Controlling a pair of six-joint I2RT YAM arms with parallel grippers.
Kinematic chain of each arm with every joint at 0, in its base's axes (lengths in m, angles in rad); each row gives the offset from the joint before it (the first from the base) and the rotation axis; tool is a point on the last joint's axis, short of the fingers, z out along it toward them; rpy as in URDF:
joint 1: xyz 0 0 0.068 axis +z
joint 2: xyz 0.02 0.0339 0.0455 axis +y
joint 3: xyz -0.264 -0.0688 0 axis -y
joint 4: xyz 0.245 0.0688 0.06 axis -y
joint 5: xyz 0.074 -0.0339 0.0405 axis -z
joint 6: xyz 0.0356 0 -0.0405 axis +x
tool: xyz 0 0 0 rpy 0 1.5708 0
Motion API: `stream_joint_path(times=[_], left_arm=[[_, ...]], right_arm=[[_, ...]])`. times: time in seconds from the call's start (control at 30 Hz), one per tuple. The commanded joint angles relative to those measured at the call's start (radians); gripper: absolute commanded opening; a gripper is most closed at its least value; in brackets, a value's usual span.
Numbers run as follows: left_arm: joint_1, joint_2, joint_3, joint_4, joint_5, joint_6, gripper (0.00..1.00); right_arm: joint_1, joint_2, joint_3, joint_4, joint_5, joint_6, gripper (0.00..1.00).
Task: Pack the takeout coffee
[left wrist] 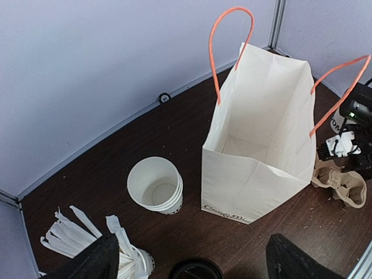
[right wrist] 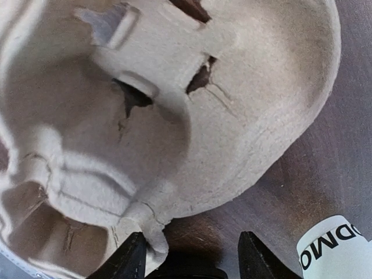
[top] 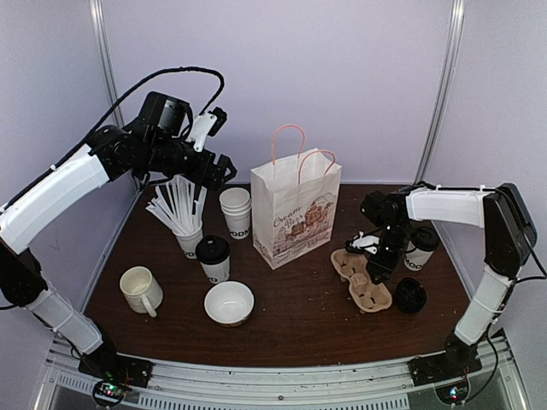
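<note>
One takeout coffee cup (top: 213,259) with a black lid stands left of the white paper bag (top: 295,213); only its lid (left wrist: 195,270) shows at the bottom of the left wrist view. A second lidded cup (top: 419,248) stands at the right, and its lettered base (right wrist: 334,250) shows in the right wrist view. My left gripper (top: 218,166) hangs high above the table, open and empty (left wrist: 192,256). My right gripper (top: 379,263) is low at the pulp cup carrier (top: 363,278). Its jaws (right wrist: 192,258) are apart, with a tab of the carrier's rim (right wrist: 174,116) against the left finger.
The bag (left wrist: 256,151) stands open with orange handles. A stack of lidless cups (top: 235,209), a cup of wrapped straws (top: 184,213), a handled mug (top: 141,290) and a white bowl (top: 229,301) sit on the left half. A black lid-like object (top: 410,295) lies by the carrier.
</note>
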Motion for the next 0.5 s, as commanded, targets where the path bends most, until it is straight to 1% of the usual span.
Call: stream_joint_path(times=[0.0, 0.1, 0.3, 0.47], left_arm=[[0.005, 0.001, 0.003, 0.027, 0.012, -0.010, 0.91], [0.005, 0.000, -0.002, 0.027, 0.008, -0.010, 0.91], [0.005, 0.004, -0.004, 0.028, 0.019, -0.015, 0.91], [0.005, 0.003, -0.007, 0.029, 0.015, -0.012, 0.91]], right_arm=[[-0.016, 0.029, 0.016, 0.032, 0.121, -0.010, 0.56], [-0.025, 0.045, 0.039, 0.061, 0.137, -0.010, 0.55], [-0.028, 0.049, 0.106, 0.073, 0.065, 0.020, 0.54], [-0.028, 0.059, 0.126, 0.076, 0.055, 0.032, 0.54]])
